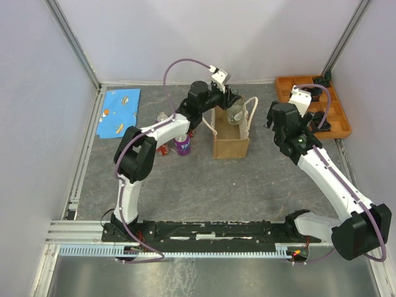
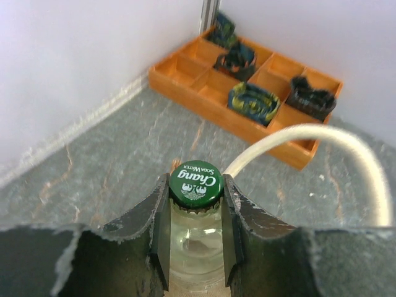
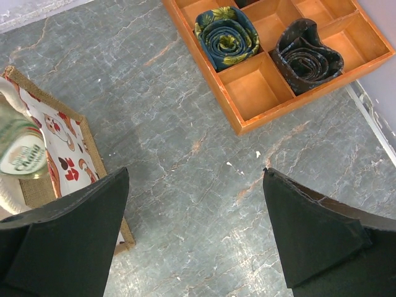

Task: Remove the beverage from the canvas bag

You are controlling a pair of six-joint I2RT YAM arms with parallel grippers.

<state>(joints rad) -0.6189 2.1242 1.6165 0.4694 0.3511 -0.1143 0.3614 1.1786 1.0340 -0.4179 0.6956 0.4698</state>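
While the left gripper (image 2: pixel 195 213) clamps the neck of the green-capped clear glass bottle (image 2: pixel 195 184), the bottle hangs at the mouth of the tan canvas bag (image 1: pixel 231 146), centre of the top view. Judged step: lift-out. Next: raise straight, clear of the cream loop handle (image 2: pixel 322 139). Right gripper (image 3: pixel 195 179) spread, empty.

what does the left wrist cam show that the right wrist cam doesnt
Only the left wrist view: the left gripper shut on the bottle just below its green Chang cap, and a cream bag handle arching to the right. Only the right wrist view: the right gripper open over bare table, and the canvas bag with its patterned lining. Both: the bottle and the orange tray with rolled fabric in its compartments.
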